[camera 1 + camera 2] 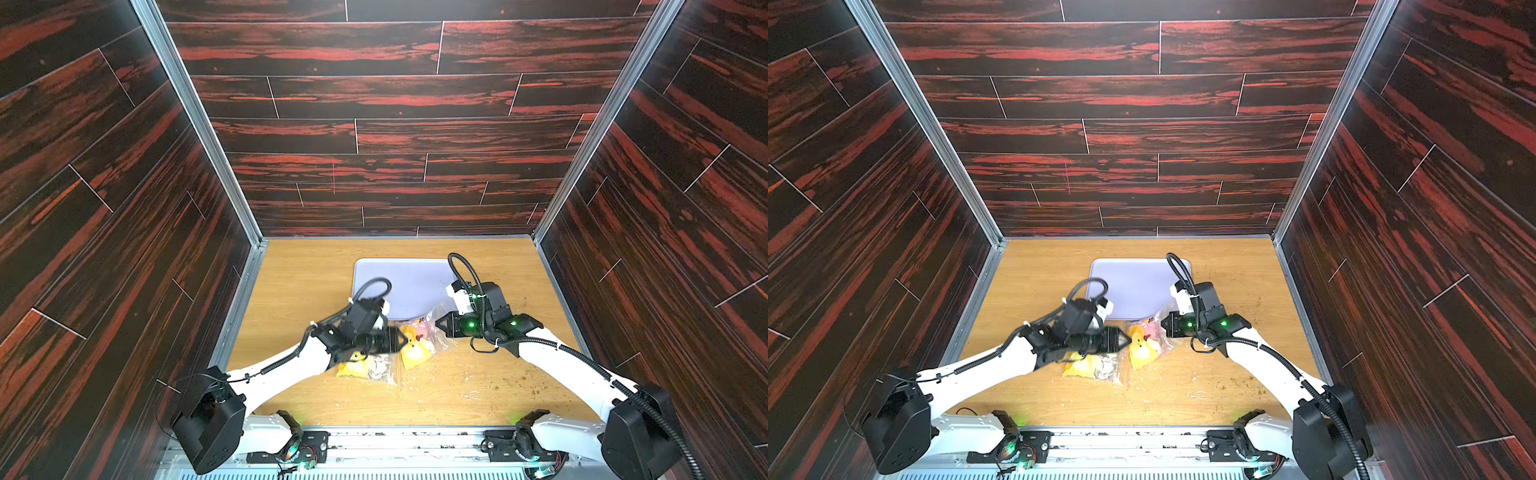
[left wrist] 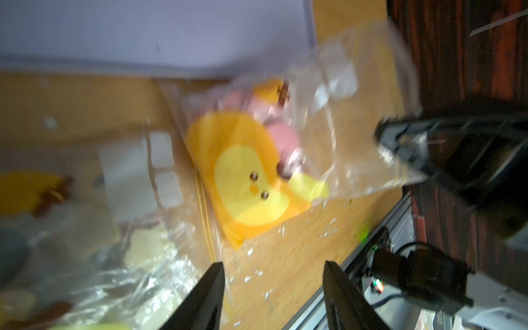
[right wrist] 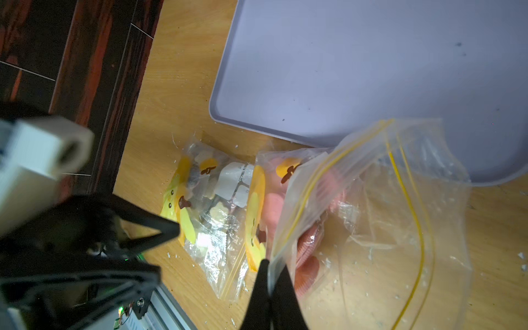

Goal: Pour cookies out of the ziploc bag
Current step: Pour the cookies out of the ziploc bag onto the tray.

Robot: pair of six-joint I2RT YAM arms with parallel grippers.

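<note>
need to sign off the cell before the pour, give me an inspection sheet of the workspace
surface: wooden table; lilac tray on it, no cookies seen in it
job's things: clear ziploc bag, mouth open, near the tray's edge; pink cookies inside it; cream cookies in a second clear bag alongside
clutter: crumbs and pale flecks scattered on the wood
grippers: left gripper open, holding nothing; right gripper shut on the ziploc bag's rim
cables: black corrugated cable looped above each wrist, not touching the bags
surroundings: dark red wood-pattern walls with metal frame rails
</note>
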